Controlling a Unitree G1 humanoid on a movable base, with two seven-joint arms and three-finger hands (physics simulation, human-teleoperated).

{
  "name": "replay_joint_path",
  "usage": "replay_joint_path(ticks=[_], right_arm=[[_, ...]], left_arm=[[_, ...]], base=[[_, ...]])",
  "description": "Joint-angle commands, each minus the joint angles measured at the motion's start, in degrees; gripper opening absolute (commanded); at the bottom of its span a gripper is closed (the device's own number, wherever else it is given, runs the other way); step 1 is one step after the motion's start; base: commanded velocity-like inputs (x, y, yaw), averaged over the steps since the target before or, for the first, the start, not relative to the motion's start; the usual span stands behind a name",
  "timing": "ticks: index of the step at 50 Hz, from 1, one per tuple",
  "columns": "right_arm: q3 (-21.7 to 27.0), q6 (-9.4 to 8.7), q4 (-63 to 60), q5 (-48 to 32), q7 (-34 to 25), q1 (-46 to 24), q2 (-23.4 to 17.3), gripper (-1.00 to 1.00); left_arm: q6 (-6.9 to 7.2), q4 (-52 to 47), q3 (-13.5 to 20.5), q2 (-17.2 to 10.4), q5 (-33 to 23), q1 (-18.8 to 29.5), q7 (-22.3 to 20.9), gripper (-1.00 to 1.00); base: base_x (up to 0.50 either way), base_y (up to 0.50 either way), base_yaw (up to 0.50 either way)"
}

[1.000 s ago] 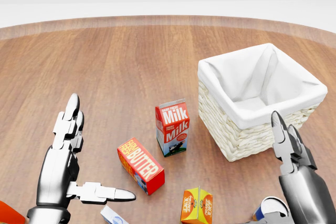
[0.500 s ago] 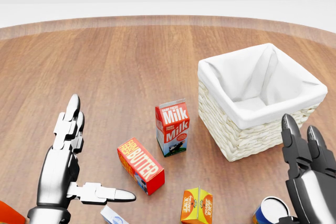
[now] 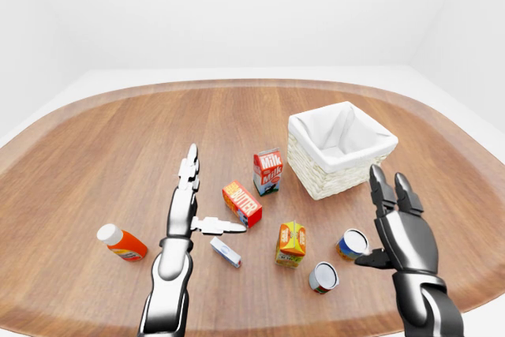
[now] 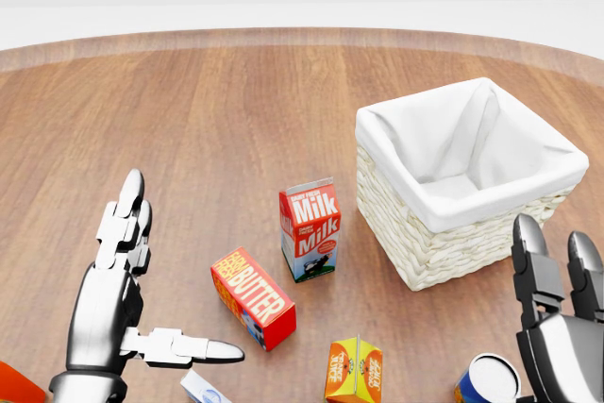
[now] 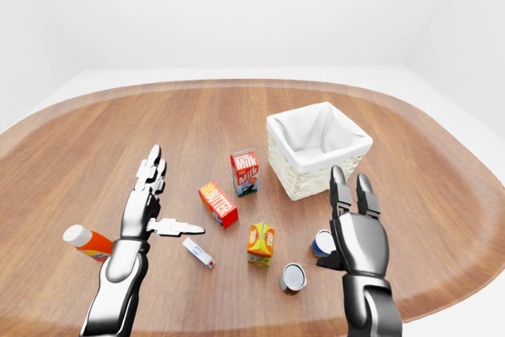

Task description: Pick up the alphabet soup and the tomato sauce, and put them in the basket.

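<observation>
both hands raised, left hand [image 3: 183,209] fingers spread, right hand [image 3: 404,230] open

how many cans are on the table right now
2. A blue can stands at the lower right of the left-eye view, just left of the right hand. A grey can stands below and left of it, nearer the table's bottom edge. None seem hidden.

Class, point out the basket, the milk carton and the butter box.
basket [image 4: 429,254], head view, on its woven wall.
milk carton [image 4: 310,228], head view, on its printed face.
butter box [image 4: 253,297], head view, on its lettered top.
</observation>
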State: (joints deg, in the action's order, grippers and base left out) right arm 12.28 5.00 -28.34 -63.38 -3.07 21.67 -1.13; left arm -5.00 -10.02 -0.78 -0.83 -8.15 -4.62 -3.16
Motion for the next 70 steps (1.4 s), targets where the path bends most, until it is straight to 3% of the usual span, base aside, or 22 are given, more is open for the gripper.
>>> replay_joint_path(ticks=[1,37,70], right_arm=[[-0.3,0.00,2.2,-5.2,3.6,0.2,-1.2,1.00],[-3.1,0.00,10.7,-12.8,10.3,-0.8,-4.6,1.00],[-6.0,0.00,20.6,-14.6,15.4,-4.4,-8.6,1.00]], left_arm=[[0.00,-0.3,0.2,0.0,0.5,-0.1,0.2,1.00],[0.00,0.4,0.3,0.0,0.6,-0.1,0.1,1.00],[0.00,0.1,0.2,0.0,0.5,-0.2,0.1,1.00]], base=[[0.00,0.00,0.00],[0.00,0.00,0.00],[0.00,0.00,0.00]])
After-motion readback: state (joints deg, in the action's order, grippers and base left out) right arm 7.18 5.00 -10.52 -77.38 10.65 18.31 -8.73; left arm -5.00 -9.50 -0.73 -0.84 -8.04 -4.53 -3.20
